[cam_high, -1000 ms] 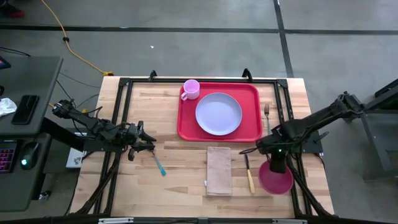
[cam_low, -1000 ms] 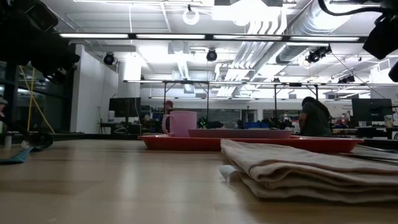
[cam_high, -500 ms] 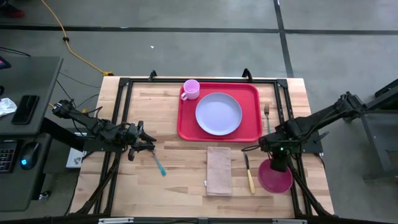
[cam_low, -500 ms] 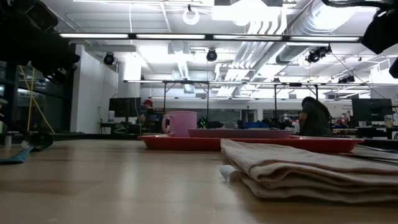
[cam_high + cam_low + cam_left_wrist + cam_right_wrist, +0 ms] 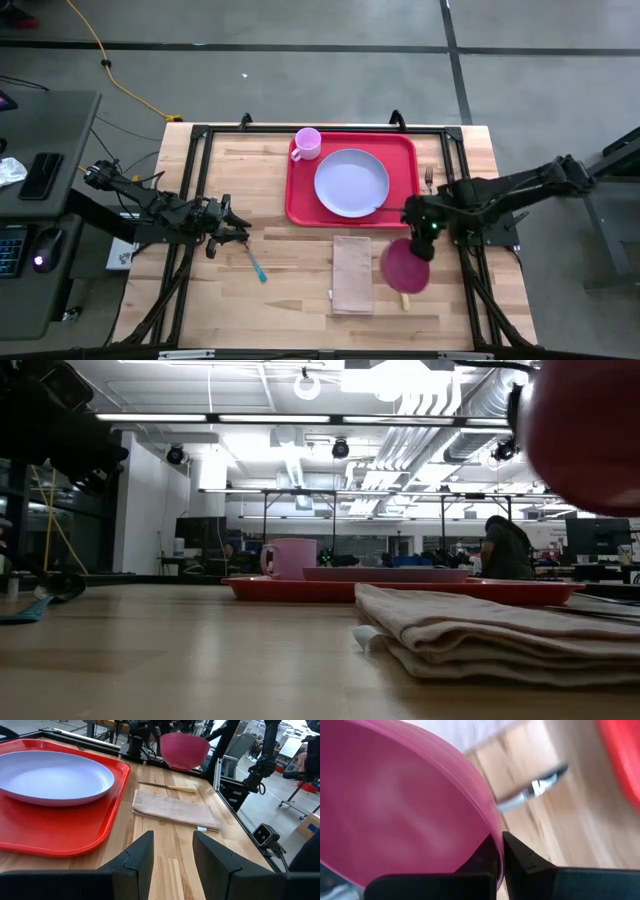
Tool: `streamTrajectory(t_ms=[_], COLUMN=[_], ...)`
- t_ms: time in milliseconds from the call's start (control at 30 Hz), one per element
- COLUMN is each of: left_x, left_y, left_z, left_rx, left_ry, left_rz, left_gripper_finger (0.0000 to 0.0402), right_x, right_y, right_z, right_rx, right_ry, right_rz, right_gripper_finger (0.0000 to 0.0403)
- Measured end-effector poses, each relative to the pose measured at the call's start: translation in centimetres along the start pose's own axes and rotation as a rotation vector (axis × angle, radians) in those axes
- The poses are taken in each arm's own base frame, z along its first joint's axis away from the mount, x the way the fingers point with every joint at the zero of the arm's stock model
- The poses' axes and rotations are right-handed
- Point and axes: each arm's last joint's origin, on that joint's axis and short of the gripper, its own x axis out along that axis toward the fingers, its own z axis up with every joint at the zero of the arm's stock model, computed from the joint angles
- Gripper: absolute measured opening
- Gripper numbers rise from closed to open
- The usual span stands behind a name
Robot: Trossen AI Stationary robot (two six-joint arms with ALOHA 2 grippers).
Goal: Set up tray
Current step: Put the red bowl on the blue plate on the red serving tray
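Item: my right tool (image 5: pixel 422 232) gripped pink bowl (image 5: pixel 404 266), lifted just beside tray (image 5: pixel 300 190); left tool (image 5: pixel 240 235) unclenched, empty

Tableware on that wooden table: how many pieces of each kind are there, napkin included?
Tray: 1
Plate: 1
Mug: 1
Bowl, held off the table by the right gripper: 1
Napkin: 1
Fork: 1
Knife: 1
Blue-handled utensil: 1
Total: 8
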Motion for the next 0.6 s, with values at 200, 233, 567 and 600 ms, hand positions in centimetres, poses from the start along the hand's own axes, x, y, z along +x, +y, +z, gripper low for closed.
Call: streamTrajectory(t_ms=[200,233,567,600], left_x=[0.0,0.0,0.0,0.0], left_y=[0.0,0.0,0.0,0.0], left_z=[0.0,0.0,0.0,0.0], left_rx=[0.000,0.000,0.000,0.000], left_ry=[0.000,0.000,0.000,0.000], left_rz=[0.000,0.000,0.000,0.000], left_gripper_finger=[0.0166,0.0166,0.0166,0.0166], right_x=[-0.8,-0.9,-3.4,-3.9], right_y=[-0.8,-0.9,-2.7,-2.7], right_z=[2.2,2.6,5.5,5.8], right_rx=[0.006,0.009,0.046,0.041], right_ry=[-0.180,-0.205,-0.436,-0.460], right_rz=[0.020,0.025,-0.010,-0.024], right_gripper_finger=[0.0000,0.0000,0.0000,0.0000])
